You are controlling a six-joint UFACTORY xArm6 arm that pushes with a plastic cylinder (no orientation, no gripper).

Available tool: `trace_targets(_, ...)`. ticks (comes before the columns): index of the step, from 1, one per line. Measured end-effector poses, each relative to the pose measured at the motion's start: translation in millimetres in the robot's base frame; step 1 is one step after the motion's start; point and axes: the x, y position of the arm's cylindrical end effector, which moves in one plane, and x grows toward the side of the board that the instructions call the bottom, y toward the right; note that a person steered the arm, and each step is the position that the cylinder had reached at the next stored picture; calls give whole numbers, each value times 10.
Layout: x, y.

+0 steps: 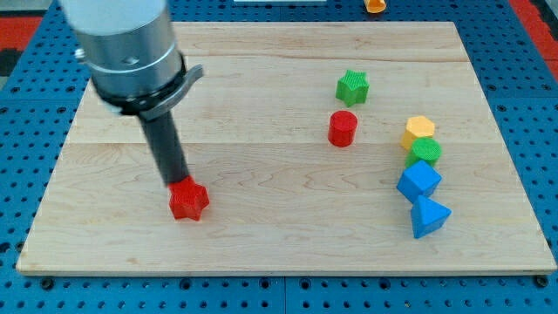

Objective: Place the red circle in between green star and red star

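The red circle [343, 128] stands on the wooden board right of centre, just below the green star [352, 87]. The red star [188, 201] lies at the lower left of the board, far from both. My tip [178, 183] is at the red star's upper edge, touching or nearly touching it. The rod rises from there to the arm's grey body at the view's top left.
At the right, a column of blocks: a yellow hexagon [418, 131], a green block [424, 152], a blue cube [419, 180] and a blue triangle [429, 216]. An orange object [375, 5] lies off the board at the top. The board's edge [279, 272] runs along the bottom.
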Motion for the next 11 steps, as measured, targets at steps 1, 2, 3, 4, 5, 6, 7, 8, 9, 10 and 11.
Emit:
trace_targets(1, 83, 180)
trace_targets(2, -309, 796)
trace_targets(3, -384, 1760)
trace_targets(4, -483, 2163)
trace_targets(5, -776, 2475)
trace_targets(6, -1038, 2689)
trace_targets(7, -1079, 2303)
trace_targets(8, -556, 1873)
trace_targets(9, -584, 1585)
trace_targets(10, -1001, 1714)
trace_targets(11, -941, 1226)
